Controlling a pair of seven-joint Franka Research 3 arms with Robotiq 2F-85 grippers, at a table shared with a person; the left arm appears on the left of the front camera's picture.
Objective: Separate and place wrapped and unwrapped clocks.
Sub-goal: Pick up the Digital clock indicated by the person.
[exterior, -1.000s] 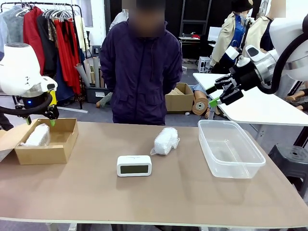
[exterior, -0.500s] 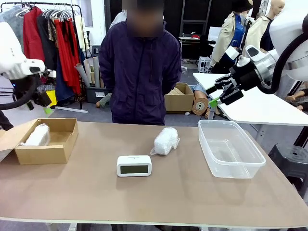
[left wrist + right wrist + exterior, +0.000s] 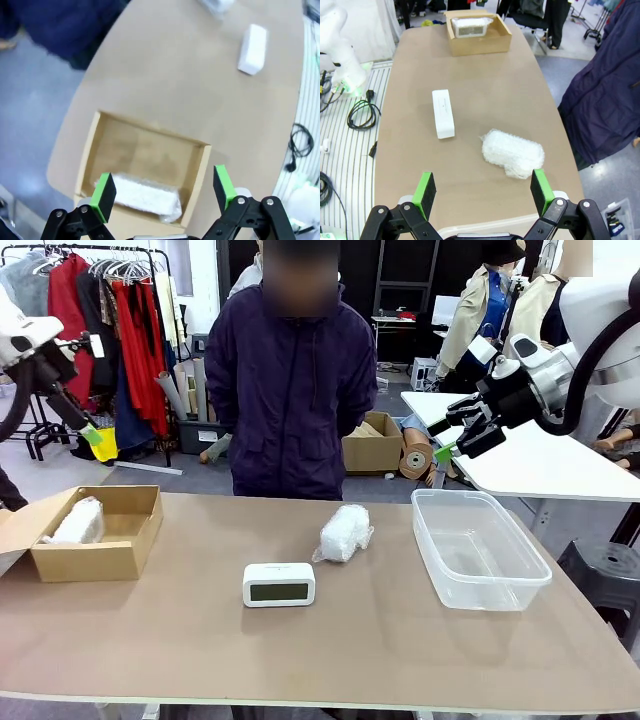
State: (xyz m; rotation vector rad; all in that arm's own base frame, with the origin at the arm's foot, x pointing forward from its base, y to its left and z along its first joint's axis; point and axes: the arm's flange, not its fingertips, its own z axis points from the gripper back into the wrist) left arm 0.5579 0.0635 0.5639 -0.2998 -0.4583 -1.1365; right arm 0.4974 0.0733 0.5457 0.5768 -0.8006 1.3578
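White and smooth, the clock [image 3: 279,584] lies nearest, dark display facing the robot's side, near the middle of the table [image 3: 380,660]. At one o'clock from it, close but not touching, sits a loose bundle [image 3: 345,532] of bubble wrap. Out at nine o'clock is the cardboard box [image 3: 120,558], with a second bundle [image 3: 77,522] lying inside at its left end. At three o'clock stands the clear tub [image 3: 505,592], which looks to have nothing in it.

A second ago the left gripper [image 3: 164,189] was down at the box's far rim. Now it has swung up and away toward ten o'clock, high off the table, jaws spread wide with nothing between them. I take that to mean one wrapped piece has been dropped off and let go, leaving the loose bundle and the clock to sort. The right gripper [image 3: 483,192] hasn't budged. It hangs in the air beyond the tub, at about two o'clock, also wide and empty.

From the front the left gripper is half lost at the picture's edge, with just one green pad showing. The box wall hides the lower part of the second bundle. The left wrist view is smeared by motion, and the loose bundle is cut off at its top edge. At twelve o'clock stands the person [image 3: 295,390], hands out of sight.
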